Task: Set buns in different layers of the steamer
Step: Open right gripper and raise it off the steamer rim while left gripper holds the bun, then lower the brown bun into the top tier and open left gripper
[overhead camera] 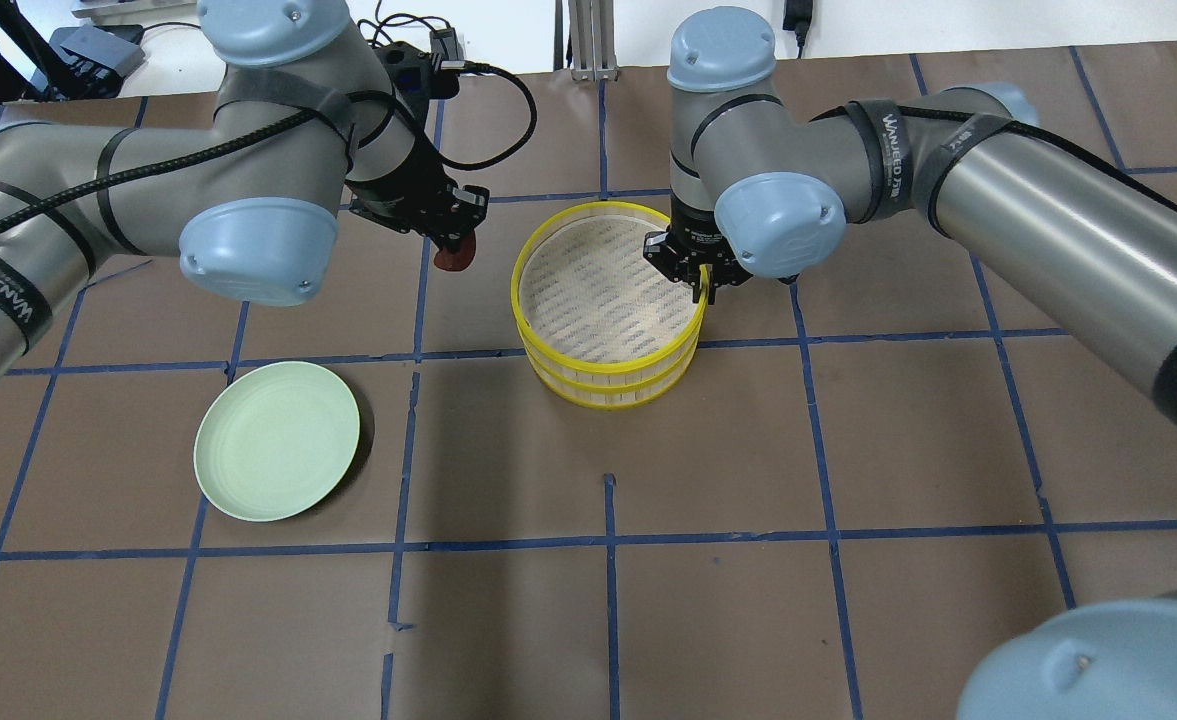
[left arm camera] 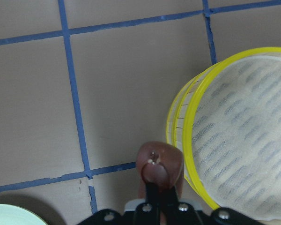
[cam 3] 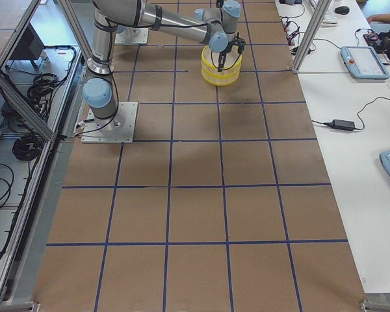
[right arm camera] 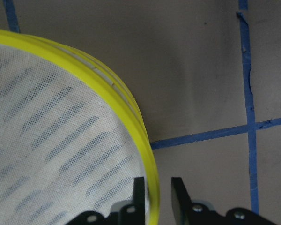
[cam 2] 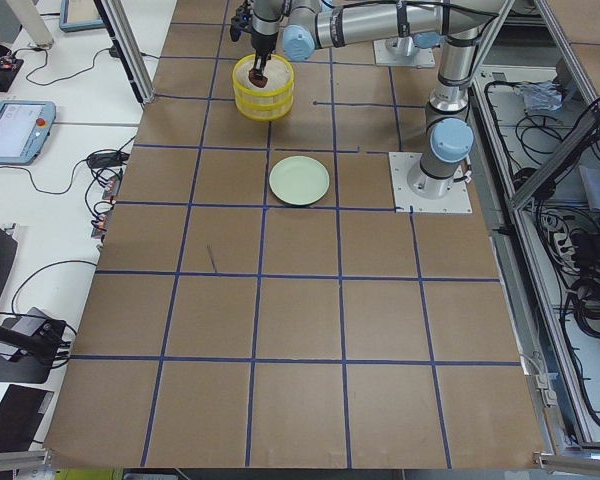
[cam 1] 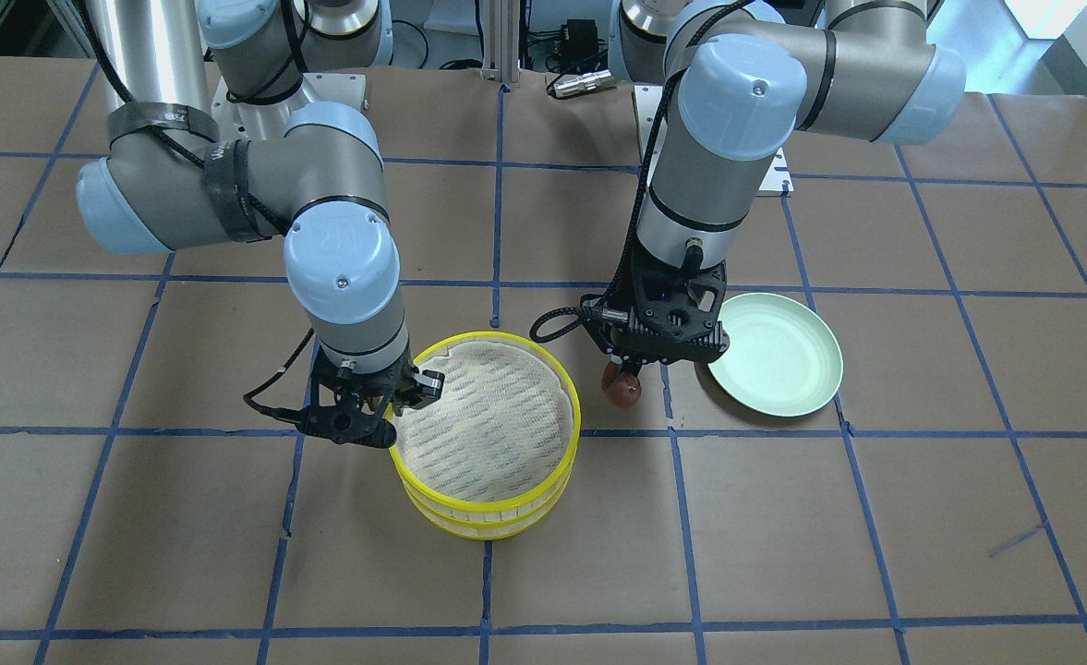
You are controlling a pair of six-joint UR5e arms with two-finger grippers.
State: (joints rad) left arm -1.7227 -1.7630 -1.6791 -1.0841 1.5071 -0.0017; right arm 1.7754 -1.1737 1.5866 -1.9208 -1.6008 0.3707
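The two steamer layers sit stacked mid-table: the top tray point(overhead camera: 608, 362) on the lower tray point(overhead camera: 608, 397), both yellow-rimmed. The top tray's whitish cloth point(cam 1: 483, 416) is bare. My left gripper point(overhead camera: 458, 245) is shut on the dark reddish-brown bun point(overhead camera: 455, 257) and holds it above the table, just beside the stack; it also shows in the left wrist view point(left arm camera: 159, 161). My right gripper point(right arm camera: 157, 192) is open, with its fingers astride the top tray's rim point(right arm camera: 131, 122), one inside and one outside. The white bun is hidden.
A pale green plate point(overhead camera: 276, 440) lies bare on the table on my left side, nearer the front edge. Blue tape lines grid the brown table. Both forearms hang low over the table behind the stack.
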